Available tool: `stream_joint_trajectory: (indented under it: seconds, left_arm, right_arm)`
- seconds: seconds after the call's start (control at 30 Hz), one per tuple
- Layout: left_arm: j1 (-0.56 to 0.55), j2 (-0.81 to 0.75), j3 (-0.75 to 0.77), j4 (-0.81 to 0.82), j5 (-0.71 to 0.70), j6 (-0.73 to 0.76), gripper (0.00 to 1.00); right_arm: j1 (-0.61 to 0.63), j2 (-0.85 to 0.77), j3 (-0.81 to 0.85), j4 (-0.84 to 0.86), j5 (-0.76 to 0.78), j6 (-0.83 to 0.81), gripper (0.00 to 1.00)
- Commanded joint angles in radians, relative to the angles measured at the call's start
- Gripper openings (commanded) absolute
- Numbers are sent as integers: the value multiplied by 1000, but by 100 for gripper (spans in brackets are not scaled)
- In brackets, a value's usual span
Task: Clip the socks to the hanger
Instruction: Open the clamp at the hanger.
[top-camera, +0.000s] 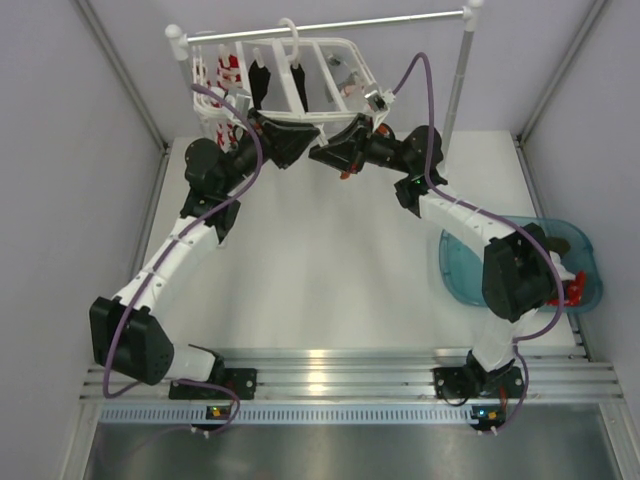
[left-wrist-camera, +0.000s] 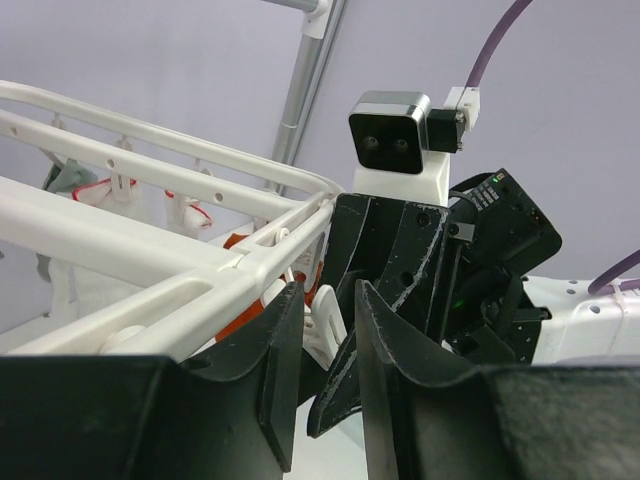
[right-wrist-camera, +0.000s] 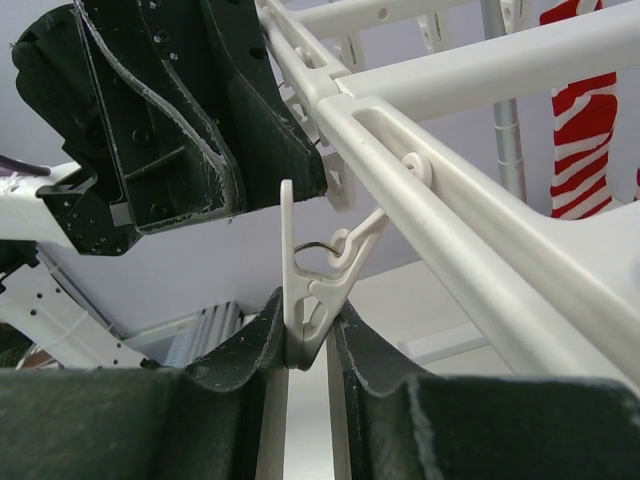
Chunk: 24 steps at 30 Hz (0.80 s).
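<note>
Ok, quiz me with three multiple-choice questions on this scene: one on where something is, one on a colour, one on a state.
1. Where is the blue tub?
A: on the table, beside the right arm.
B: hanging from the rail.
C: at the left arm's base.

2. What colours is the striped sock on the hanger?
A: blue and yellow.
B: red and white.
C: green and black.

3. What is the right hand doing?
A: spread wide, holding nothing.
B: shut on a white clip.
C: holding a black sock.

Answers:
1 A, the top view shows it on the table by that arm's elbow.
2 B, the right wrist view shows red and white bands.
3 B, its fingers pinch the clip's lower end.
</note>
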Motion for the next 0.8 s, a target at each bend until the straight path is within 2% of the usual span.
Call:
stream_joint_trajectory:
  seconds: [0.0, 0.2, 0.5, 0.77]
  left_arm:
    - [6, 33, 29, 20, 37, -48, 32]
    - [3, 45, 30, 17, 40, -54, 33]
    - [-16, 59, 33, 8, 46, -56, 20]
    - [-17, 16, -2, -26, 32, -53, 24]
  right_arm:
    - [22, -10, 15, 29, -71, -5, 0]
    - [25, -11, 24, -3, -64, -23, 0]
    - [34, -21, 31, -63, -38, -79, 0]
    - [36, -27, 35, -101, 5, -112, 0]
